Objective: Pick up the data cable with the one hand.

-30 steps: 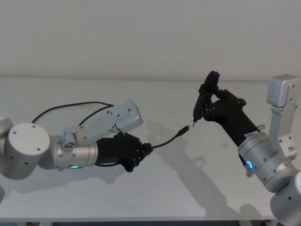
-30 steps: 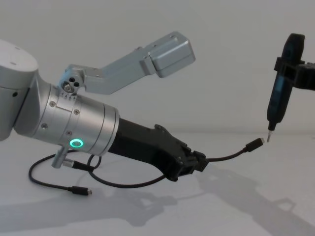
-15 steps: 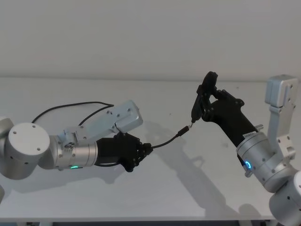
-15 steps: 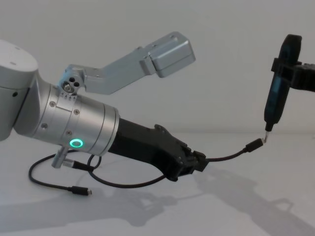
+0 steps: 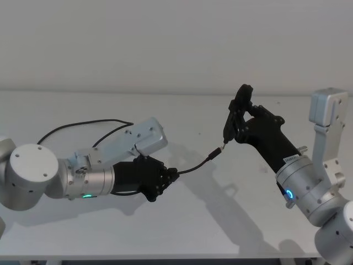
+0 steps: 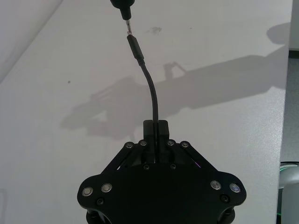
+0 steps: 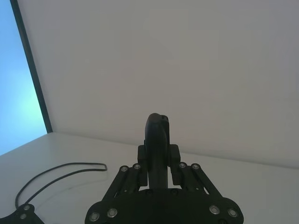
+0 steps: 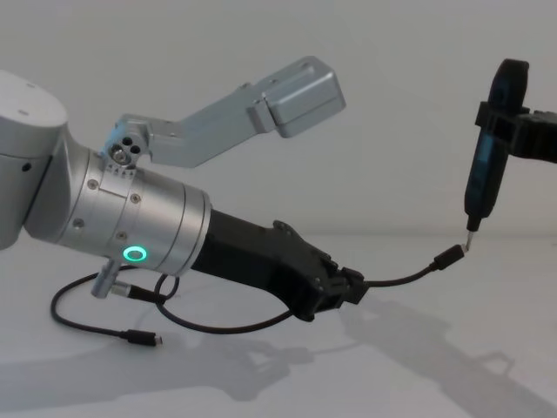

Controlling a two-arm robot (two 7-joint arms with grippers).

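While my left gripper (image 5: 172,175) clamps thin black flexible data cable (image 5: 194,165) near its end, short free length arcs up off matte white table (image 5: 220,221); silvery plug tip meets metal point of slim dark pen-shaped tool (image 5: 238,113), pinched in my right gripper (image 5: 242,124). Left arm low, reaching right; right arm raised, angled inward. Rest of cable loops behind left arm.

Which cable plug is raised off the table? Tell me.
The plug beyond the left tool, meeting the pen's tip. The other plug lies on the table.
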